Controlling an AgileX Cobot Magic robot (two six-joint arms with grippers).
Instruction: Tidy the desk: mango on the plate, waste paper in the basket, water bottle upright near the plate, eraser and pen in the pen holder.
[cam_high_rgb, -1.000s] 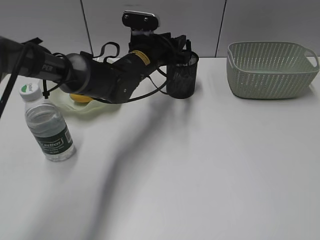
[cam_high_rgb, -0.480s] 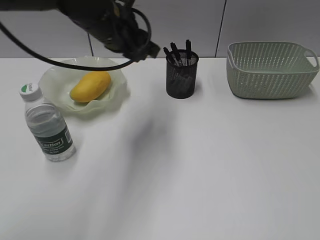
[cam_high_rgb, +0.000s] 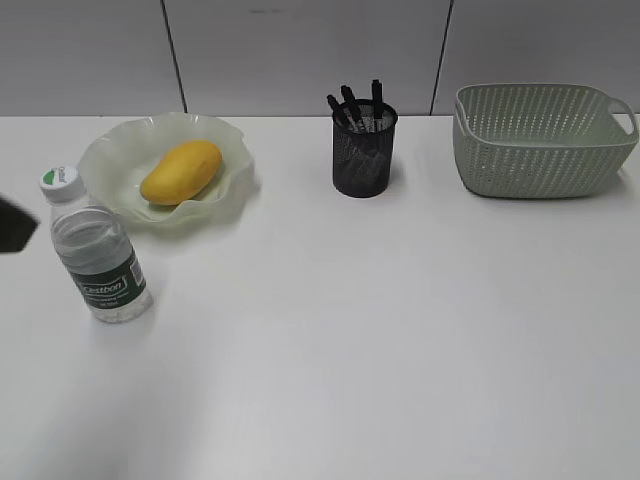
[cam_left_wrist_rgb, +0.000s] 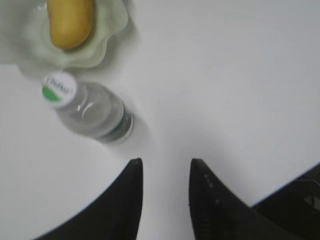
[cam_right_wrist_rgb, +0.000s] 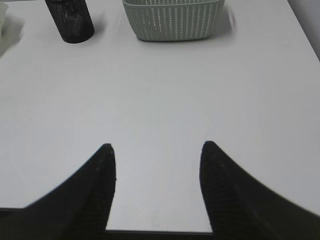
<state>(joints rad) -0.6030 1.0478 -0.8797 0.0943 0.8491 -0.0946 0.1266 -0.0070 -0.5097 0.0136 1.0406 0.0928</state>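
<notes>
The mango (cam_high_rgb: 181, 171) lies on the ruffled green plate (cam_high_rgb: 100, 160); both also show in the left wrist view, mango (cam_left_wrist_rgb: 69, 21) and plate (cam_left_wrist_rgb: 110, 20). The water bottle (cam_high_rgb: 96, 248) stands upright in front of the plate, seen from above in the left wrist view (cam_left_wrist_rgb: 92, 111). The black mesh pen holder (cam_high_rgb: 364, 150) holds pens and also shows in the right wrist view (cam_right_wrist_rgb: 70, 20). The basket (cam_high_rgb: 540, 140) stands at the back right, also in the right wrist view (cam_right_wrist_rgb: 172, 20). No waste paper or eraser shows. My left gripper (cam_left_wrist_rgb: 165, 162) is open and empty above the desk (cam_high_rgb: 400, 330). My right gripper (cam_right_wrist_rgb: 157, 147) is open and empty.
A dark bit of the left arm (cam_high_rgb: 12, 225) shows at the exterior view's left edge. The desk's near edge (cam_right_wrist_rgb: 160, 231) lies under the right gripper. A grey panelled wall (cam_high_rgb: 300, 50) backs the desk.
The left arm, which reached over the plate to the pen holder, has lifted and drawn back left out of the exterior view. The mango and plate show fully now.
</notes>
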